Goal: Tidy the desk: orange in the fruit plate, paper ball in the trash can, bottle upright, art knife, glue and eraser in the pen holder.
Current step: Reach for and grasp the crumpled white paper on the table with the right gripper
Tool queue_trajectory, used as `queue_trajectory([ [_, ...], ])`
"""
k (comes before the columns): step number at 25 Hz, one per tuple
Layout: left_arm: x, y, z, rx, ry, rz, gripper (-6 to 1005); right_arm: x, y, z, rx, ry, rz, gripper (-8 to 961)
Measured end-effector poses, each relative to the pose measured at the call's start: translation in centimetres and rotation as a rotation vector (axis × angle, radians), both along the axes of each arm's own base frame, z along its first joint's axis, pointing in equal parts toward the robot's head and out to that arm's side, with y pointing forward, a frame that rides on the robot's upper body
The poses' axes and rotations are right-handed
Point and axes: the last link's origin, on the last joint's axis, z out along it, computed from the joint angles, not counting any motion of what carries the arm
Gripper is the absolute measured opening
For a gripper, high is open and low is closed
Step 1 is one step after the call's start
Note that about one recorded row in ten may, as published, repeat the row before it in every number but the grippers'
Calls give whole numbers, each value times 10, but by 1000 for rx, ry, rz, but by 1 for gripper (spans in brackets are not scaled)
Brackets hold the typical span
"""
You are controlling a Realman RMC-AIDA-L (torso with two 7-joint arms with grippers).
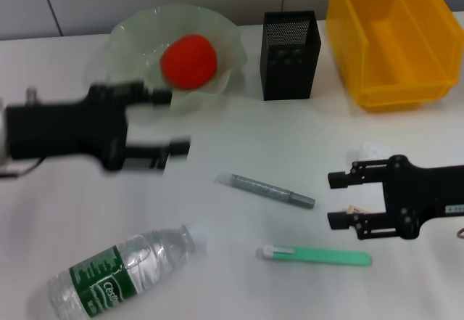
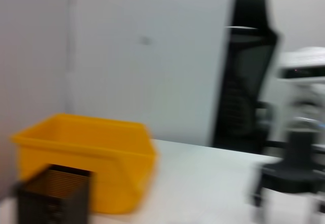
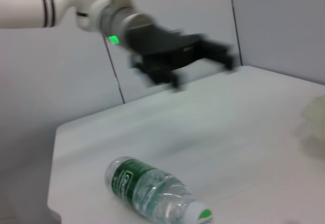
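Observation:
The orange (image 1: 188, 60) lies in the pale green fruit plate (image 1: 130, 33) at the back left. My left gripper (image 1: 168, 122) hovers open and empty just in front of the plate, blurred by motion; the right wrist view shows it too (image 3: 205, 67). The bottle (image 1: 123, 273) (image 3: 152, 191) lies on its side at the front left. A grey glue stick (image 1: 264, 189) and a green art knife (image 1: 315, 255) lie mid-table. My right gripper (image 1: 336, 199) stands open at the right, the small beige eraser (image 1: 354, 209) on the table between its fingers. The white paper ball (image 1: 373, 151) sits just behind it.
The black mesh pen holder (image 1: 290, 55) (image 2: 53, 193) stands at the back centre. The yellow trash can (image 1: 391, 40) (image 2: 86, 150) is to its right at the back. A black office chair (image 2: 246, 82) stands beyond the table.

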Motion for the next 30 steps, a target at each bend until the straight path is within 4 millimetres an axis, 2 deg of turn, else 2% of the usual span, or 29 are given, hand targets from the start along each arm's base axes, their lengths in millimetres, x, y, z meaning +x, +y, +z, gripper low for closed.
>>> queue_trajectory([
  [3, -15, -20, 7, -57, -15, -10, 858, -3, 5, 6, -4, -21, -26, 662],
  [6, -32, -34, 13, -61, -19, 27, 858, -7, 12, 17, -5, -62, -64, 661],
  [8, -36, -37, 13, -59, -18, 34, 858, -12, 16, 25, -18, -111, -101, 661],
  [13, -48, -45, 11, -56, -20, 56, 857, -32, 27, 48, -67, -362, -253, 662],
  [17, -52, -47, 9, -56, -21, 59, 857, -57, 30, 57, -87, -558, -287, 663],
  [25, -57, -50, 3, -71, 0, 55, 856, -85, 51, 61, -1, -821, -430, 662],
  [30, -57, -51, 0, -81, 8, 56, 856, -85, 73, 54, 69, -878, -518, 662],
])
